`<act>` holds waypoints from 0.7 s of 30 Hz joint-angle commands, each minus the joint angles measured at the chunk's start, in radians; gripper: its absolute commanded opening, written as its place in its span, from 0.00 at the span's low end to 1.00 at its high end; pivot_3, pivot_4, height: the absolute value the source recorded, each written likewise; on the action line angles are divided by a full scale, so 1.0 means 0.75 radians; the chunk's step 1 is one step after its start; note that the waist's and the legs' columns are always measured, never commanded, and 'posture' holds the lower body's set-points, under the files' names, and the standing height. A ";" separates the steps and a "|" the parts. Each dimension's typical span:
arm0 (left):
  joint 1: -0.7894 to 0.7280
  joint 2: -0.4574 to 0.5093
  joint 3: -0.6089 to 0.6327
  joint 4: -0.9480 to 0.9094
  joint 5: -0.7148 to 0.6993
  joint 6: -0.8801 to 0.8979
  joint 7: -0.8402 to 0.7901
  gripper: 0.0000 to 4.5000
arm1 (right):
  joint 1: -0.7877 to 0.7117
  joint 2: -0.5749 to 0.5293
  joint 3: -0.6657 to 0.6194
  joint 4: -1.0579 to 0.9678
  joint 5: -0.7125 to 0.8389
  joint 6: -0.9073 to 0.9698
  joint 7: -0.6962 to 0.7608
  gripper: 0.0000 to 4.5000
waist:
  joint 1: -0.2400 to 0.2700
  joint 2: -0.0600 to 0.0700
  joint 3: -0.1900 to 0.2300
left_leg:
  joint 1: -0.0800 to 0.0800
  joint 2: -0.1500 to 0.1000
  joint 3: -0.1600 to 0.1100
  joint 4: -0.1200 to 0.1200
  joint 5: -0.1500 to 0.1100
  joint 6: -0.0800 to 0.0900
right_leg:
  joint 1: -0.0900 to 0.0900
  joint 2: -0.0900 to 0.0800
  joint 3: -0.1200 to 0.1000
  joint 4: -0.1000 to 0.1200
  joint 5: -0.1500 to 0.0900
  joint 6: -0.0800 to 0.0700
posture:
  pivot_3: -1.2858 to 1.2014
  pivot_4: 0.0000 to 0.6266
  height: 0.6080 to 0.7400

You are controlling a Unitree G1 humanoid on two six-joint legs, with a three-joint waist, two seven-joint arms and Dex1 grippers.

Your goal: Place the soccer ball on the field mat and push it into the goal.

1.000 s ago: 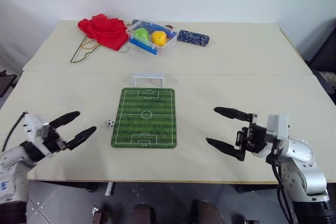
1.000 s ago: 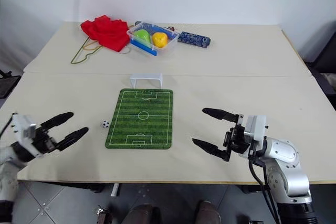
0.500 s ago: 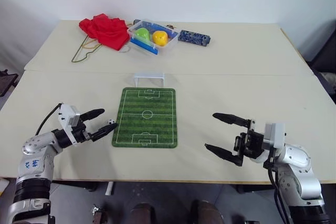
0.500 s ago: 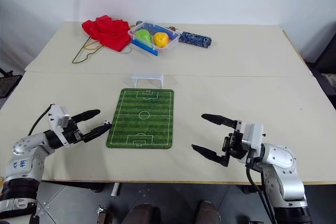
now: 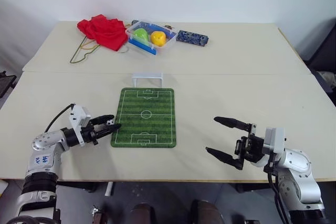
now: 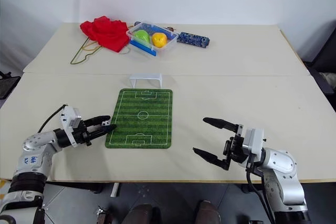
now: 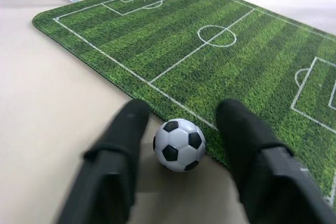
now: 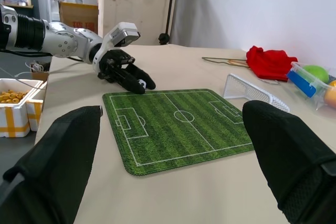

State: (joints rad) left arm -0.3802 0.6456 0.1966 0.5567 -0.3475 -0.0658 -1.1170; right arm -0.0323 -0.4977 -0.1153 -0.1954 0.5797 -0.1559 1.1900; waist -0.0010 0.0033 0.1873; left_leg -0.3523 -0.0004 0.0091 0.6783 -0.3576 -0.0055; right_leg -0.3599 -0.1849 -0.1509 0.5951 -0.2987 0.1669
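Tub [image 5: 152, 38], red cloth [image 5: 103, 29] behind goal [image 5: 147, 78], side by side.

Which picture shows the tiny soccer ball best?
The left wrist view: the soccer ball sits large between the left gripper's two black fingers, on the table beside the field mat. In the head views it is a speck at those fingertips. In the right wrist view I cannot make it out.

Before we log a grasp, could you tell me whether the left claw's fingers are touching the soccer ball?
Apart. In the left wrist view the soccer ball sits on the table between the left claw's fingers, with a strip of table showing on either side.
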 commanded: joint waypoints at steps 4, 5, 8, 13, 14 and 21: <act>-0.020 0.031 0.020 0.022 -0.016 -0.010 -0.057 0.21 | -0.016 -0.002 -0.002 -0.024 0.011 -0.017 -0.003 1.00 | -0.001 0.000 0.000 | 0.000 0.000 0.000 0.001 0.000 0.000 | 0.000 0.000 0.001 0.002 0.000 0.000 | 0.52 0.24 1.00; -0.039 0.034 0.041 -0.010 -0.055 0.004 -0.079 0.21 | -0.022 -0.014 -0.002 -0.025 0.012 -0.011 0.007 1.00 | -0.001 0.000 0.000 | 0.000 0.000 0.000 0.002 0.000 0.000 | 0.000 0.000 0.001 0.002 0.000 0.000 | 0.52 0.24 1.00; -0.065 0.061 0.056 -0.109 -0.115 0.050 -0.151 0.21 | -0.050 -0.042 -0.011 -0.035 0.019 0.014 0.014 1.00 | 0.000 0.000 0.000 | 0.000 0.000 0.000 0.003 0.000 0.000 | 0.000 0.000 0.001 0.002 0.000 0.000 | 0.52 0.24 1.00; -0.043 0.139 -0.017 -0.402 -0.168 0.151 -0.315 0.21 | -0.073 -0.112 -0.043 -0.046 0.078 0.074 0.062 1.00 | 0.002 0.000 0.000 | -0.001 0.001 0.000 0.003 0.000 0.000 | -0.001 0.000 0.001 0.002 0.000 -0.001 | 0.52 0.24 1.00; -0.042 0.149 -0.042 -0.453 -0.170 0.166 -0.342 0.21 | -0.072 -0.127 -0.043 -0.050 0.089 0.090 0.076 1.00 | 0.004 0.000 0.000 | -0.001 0.001 0.000 0.003 0.000 0.000 | -0.001 0.000 0.001 0.001 0.000 -0.001 | 0.52 0.24 1.00; -0.048 0.051 -0.254 -0.519 -0.077 0.173 -0.364 0.21 | -0.017 -0.217 0.008 -0.076 0.089 0.172 0.191 1.00 | 0.005 0.001 0.000 | -0.002 0.000 0.000 0.003 -0.001 0.001 | 0.000 0.000 0.001 0.001 0.000 -0.001 | 0.52 0.24 1.00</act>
State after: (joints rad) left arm -0.4157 0.6903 0.0242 0.1797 -0.4248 0.0772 -1.4026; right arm -0.0500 -0.6585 -0.1119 -0.2233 0.6409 -0.0148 1.3180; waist 0.0029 0.0038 0.1876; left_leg -0.3533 -0.0002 0.0094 0.6808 -0.3582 -0.0046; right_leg -0.3598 -0.1850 -0.1501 0.5960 -0.2984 0.1665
